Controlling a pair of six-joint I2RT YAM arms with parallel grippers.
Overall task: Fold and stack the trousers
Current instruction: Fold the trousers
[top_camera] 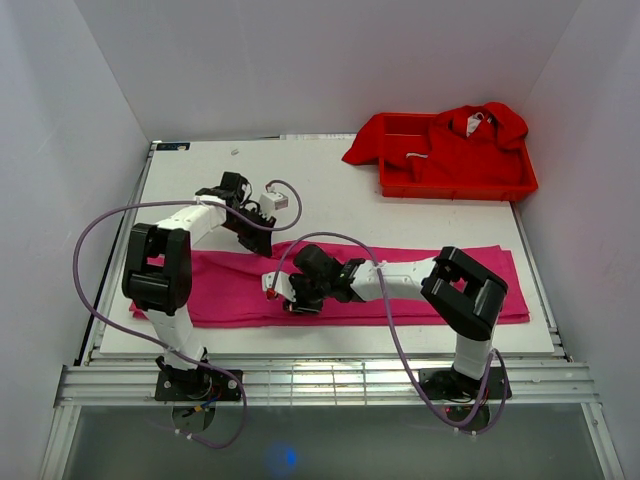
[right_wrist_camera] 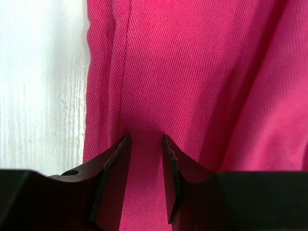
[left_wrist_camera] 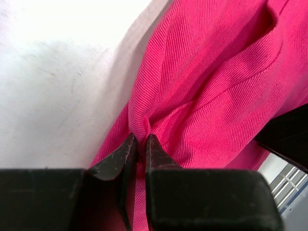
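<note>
I can read no text, label or number anywhere; the small dark tag (top_camera: 172,146) at the counter's (top_camera: 330,200) upper-left corner is too blurred.

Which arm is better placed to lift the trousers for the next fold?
Left: the left claw pinches a raised ridge of the trousers, while the right claw sits open over flat fabric.

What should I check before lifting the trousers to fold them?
1. Left gripper pinching the trousers: ok, cloth puckers between its tips.
2. Right gripper closed on cloth: not ok, jaws apart over flat cloth.
3. Trousers spread in one long strip: ok.
4. Left grip catches every layer: cannot tell.
5. Tray apart from the trousers: ok, far right corner of the table.
</note>
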